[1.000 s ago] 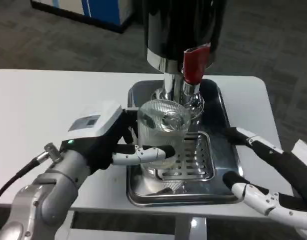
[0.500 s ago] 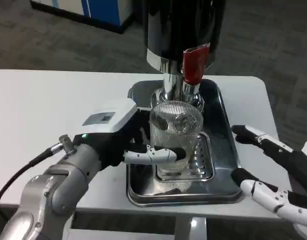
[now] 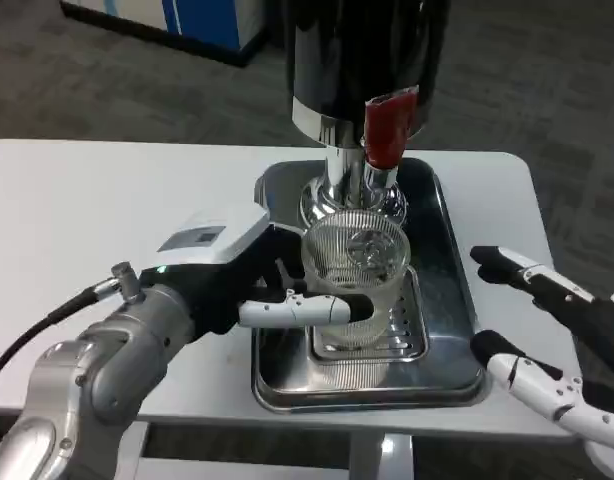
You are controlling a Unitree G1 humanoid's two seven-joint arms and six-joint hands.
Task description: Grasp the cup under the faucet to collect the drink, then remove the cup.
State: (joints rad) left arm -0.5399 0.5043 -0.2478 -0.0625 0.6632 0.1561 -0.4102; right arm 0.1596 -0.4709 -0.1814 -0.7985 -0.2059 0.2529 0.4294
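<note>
Fingers [image 3: 307, 310] of the left hand [image 3: 242, 275] wrap the near side of the ribbed clear glass cup [image 3: 353, 275] and loosen as it stands on the slotted metal drip grate [image 3: 397, 325], just in front of the chrome faucet spout [image 3: 372, 185] with its red tap handle [image 3: 387, 130]. Nearest the camera, the right hand [image 3: 547, 340] waits at the table's right edge, holding nothing, its fingers apart and pointing toward the shiny steel tray [image 3: 277, 375].

The grip looks to sit low on a smooth, ribbed wall, so a quick pull could likely let the glass slip or tilt and spill. The cup's rim sits close under the spout; lifting straight up risks a knock there. The tray's raised lip must be cleared on the way out.

Open white tabletop [image 3: 107, 210] lies to the left, the easiest exit. Behind, the dark dispenser body [image 3: 362, 50] closes off the far side
</note>
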